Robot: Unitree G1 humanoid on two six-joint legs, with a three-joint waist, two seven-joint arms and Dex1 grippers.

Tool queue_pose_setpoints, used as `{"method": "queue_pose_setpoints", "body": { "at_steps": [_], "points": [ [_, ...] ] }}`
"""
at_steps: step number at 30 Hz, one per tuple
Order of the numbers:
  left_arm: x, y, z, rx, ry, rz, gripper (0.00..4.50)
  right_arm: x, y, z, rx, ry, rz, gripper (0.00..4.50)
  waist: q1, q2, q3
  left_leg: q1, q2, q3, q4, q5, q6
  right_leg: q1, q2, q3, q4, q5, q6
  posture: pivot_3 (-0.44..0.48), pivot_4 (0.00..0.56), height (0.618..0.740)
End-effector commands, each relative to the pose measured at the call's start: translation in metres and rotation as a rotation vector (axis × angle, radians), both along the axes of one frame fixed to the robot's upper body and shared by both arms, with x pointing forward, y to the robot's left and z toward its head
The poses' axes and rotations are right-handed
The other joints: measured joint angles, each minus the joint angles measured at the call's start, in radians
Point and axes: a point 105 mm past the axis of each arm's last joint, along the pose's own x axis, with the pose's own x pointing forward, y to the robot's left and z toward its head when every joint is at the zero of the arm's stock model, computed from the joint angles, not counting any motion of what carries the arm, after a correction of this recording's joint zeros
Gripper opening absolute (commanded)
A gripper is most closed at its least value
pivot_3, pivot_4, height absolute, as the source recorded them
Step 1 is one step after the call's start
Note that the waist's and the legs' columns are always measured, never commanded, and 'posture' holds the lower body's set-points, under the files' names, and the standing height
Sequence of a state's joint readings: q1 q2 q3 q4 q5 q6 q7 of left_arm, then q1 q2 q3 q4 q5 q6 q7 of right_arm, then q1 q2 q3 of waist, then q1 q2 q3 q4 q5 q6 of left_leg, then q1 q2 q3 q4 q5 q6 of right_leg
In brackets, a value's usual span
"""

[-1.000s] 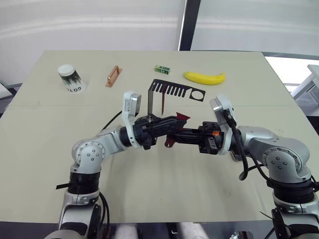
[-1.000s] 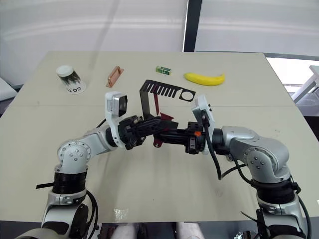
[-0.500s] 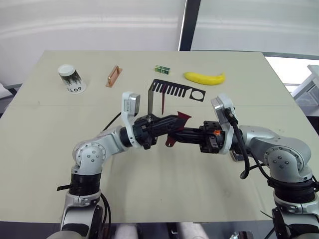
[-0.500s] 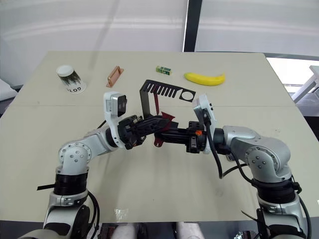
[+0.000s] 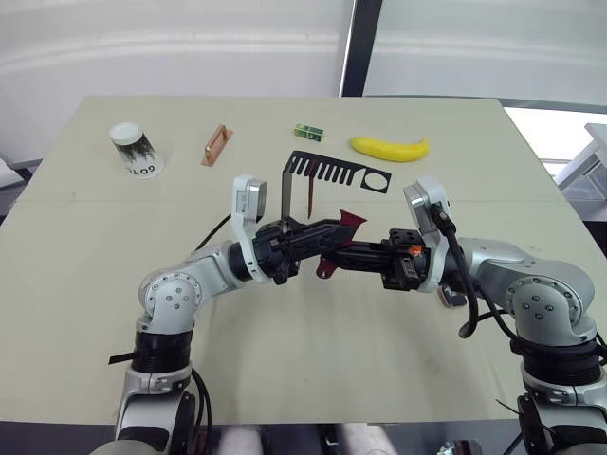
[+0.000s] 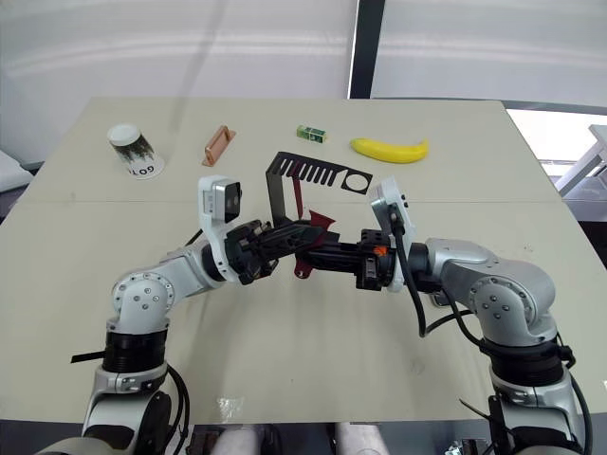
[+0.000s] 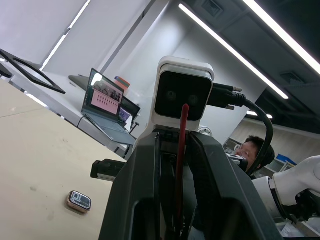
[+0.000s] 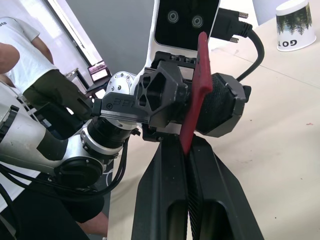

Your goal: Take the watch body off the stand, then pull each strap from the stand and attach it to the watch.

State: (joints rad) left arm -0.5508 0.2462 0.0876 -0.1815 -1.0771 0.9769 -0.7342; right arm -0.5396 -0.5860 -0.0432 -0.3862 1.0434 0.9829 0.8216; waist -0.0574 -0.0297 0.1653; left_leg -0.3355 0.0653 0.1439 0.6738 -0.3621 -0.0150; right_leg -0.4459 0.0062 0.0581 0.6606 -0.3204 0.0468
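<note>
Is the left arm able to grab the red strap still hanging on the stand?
Probably not yet: the hanging strap sits close behind, unblocked, but the left gripper has its jaws part open around the other strap.

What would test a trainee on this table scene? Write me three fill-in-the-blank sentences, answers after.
1. The left pincer and the right pincer are both around one dark-red ___.
2. The watch lies on the ___, held by neither pincer.
3. A second strap hangs from the black ___.
Missing words: strap; table; stand.
</note>
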Motion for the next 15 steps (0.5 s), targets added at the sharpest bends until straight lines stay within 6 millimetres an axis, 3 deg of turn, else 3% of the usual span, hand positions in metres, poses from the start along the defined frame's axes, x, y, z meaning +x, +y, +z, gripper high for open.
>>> {"method": "queue_pose_setpoints", "body": {
  "at_steps": [1,10,13,15],
  "points": [
    [-0.0086,-0.0024,0.0097,-0.029,-0.044,-0.029,1.00,-0.0017,-0.0006,0.0108,0.018,-0.034,0.001,0.00,0.000,0.000,0.000,0.000,0.000,0.000,0.000,0.000,0.000,0.000,0.000,0.000,0.000,0.000,0.000,0.000,0.150,0.740],
    [-0.0100,-0.0039,0.0120,-0.043,-0.051,-0.034,1.00,-0.0036,0.0012,0.0107,0.012,-0.036,0.010,0.00,0.000,0.000,0.000,0.000,0.000,0.000,0.000,0.000,0.000,0.000,0.000,0.000,0.000,0.000,0.000,0.000,0.150,0.740],
    [-0.0101,-0.0042,0.0133,-0.049,-0.052,-0.037,0.12,-0.0037,0.0012,0.0107,0.008,-0.039,0.009,0.00,0.000,0.000,0.000,0.000,0.000,0.000,0.000,0.000,0.000,0.000,0.000,0.000,0.000,0.000,0.000,0.000,0.150,0.740],
    [-0.0117,-0.0056,0.0141,-0.048,-0.055,-0.045,0.05,-0.0035,0.0012,0.0108,0.008,-0.039,0.007,0.00,0.000,0.000,0.000,0.000,0.000,0.000,0.000,0.000,0.000,0.000,0.000,0.000,0.000,0.000,0.000,0.000,0.150,0.740]
  ]
}}
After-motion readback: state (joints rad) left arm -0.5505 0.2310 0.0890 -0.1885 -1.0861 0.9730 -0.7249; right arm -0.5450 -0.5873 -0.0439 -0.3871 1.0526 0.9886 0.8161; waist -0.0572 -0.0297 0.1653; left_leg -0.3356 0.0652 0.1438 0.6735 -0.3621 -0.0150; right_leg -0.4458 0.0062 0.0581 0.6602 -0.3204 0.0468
